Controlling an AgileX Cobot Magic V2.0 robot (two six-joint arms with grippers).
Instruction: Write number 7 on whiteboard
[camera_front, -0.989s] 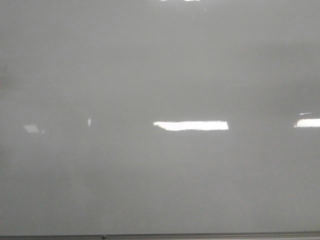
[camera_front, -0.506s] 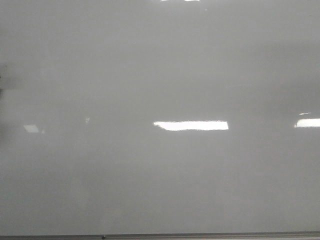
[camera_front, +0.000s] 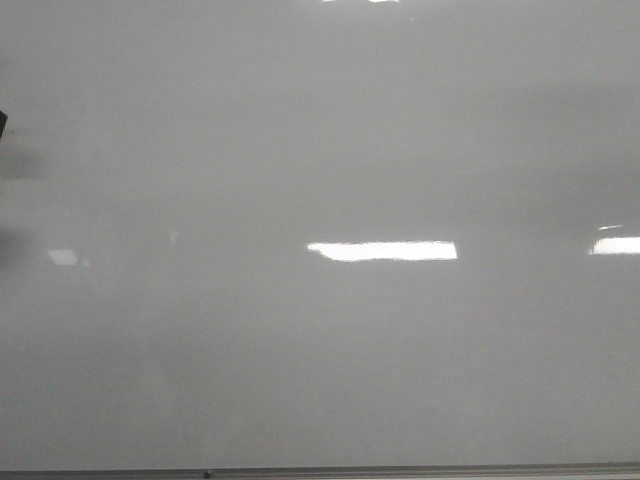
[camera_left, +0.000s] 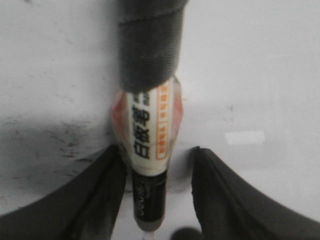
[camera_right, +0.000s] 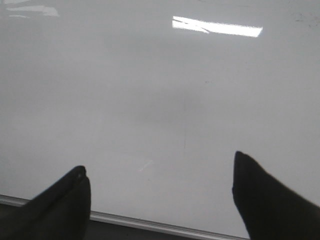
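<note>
The whiteboard (camera_front: 320, 360) fills the front view, glossy and pale grey; no number 7 shows on it in any view. In the left wrist view my left gripper (camera_left: 157, 152) holds a white-and-black marker (camera_left: 147, 130) with orange print. The marker lies against one finger, a small gap shows at the other finger (camera_left: 210, 175), and grey tape wraps its far end. Under it lies the whiteboard (camera_left: 250, 75). My right gripper (camera_right: 160, 172) stands open and empty above the whiteboard (camera_right: 150, 90). Only a dark sliver of the left arm (camera_front: 2, 121) shows at the front view's left edge.
A thin grey metal frame (camera_front: 400, 470) runs along the board's near edge, and that frame (camera_right: 150, 224) also lies just under my right fingers. Bright glare patches (camera_front: 382, 251) sit on the board. Faint old ink smudges (camera_left: 55, 145) mark the board beside the left gripper.
A dark sliver of the left arm has come in at the front view's left edge, and the shadows there have shifted. The board's surface is unchanged.
</note>
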